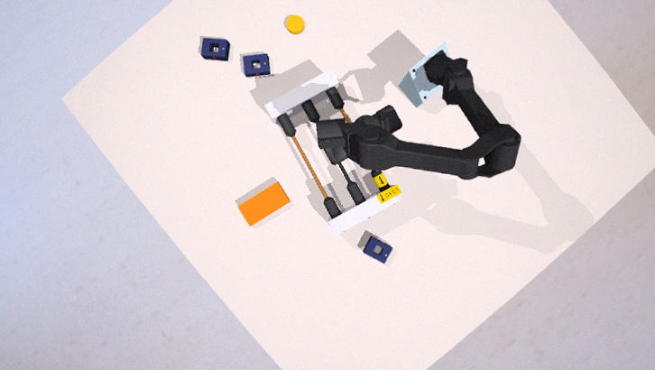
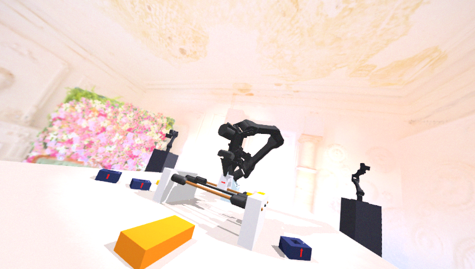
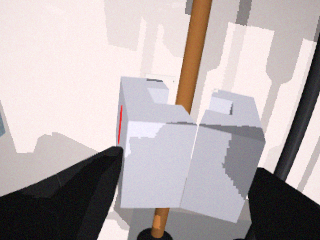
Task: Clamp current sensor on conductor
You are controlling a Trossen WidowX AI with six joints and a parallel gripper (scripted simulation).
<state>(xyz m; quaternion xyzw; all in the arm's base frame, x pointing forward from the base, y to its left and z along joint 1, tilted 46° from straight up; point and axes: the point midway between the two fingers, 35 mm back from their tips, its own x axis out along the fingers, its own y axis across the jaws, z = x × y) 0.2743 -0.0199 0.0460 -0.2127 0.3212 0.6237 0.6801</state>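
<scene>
The pale grey split-core sensor (image 2: 224, 182) (image 3: 157, 165) is held in my gripper (image 3: 187, 167). The gripper is shut on its two halves, which stand apart in a V on the far side. A copper conductor (image 1: 345, 114) (image 2: 233, 190) (image 3: 195, 50) runs behind the sensor in the wrist view, roughly in line with the gap. Whether it lies inside the jaws is hidden. The yellow LOAD marker (image 1: 389, 194) (image 2: 261, 193) is at that conductor's end. The sensor's red arrow (image 2: 223, 182) (image 3: 120, 125) points toward that end in the exterior view. The arm hides the sensor in the top view.
White end blocks (image 1: 366, 216) (image 2: 255, 219) carry the conductors. A black conductor (image 1: 343, 172) (image 3: 300, 110) runs beside, with another copper one (image 1: 308, 165) beyond. An orange block (image 1: 263, 203) (image 2: 156, 233), three blue sensors, a yellow disc (image 1: 295, 24) and a pale blue stand (image 1: 413, 91) are around.
</scene>
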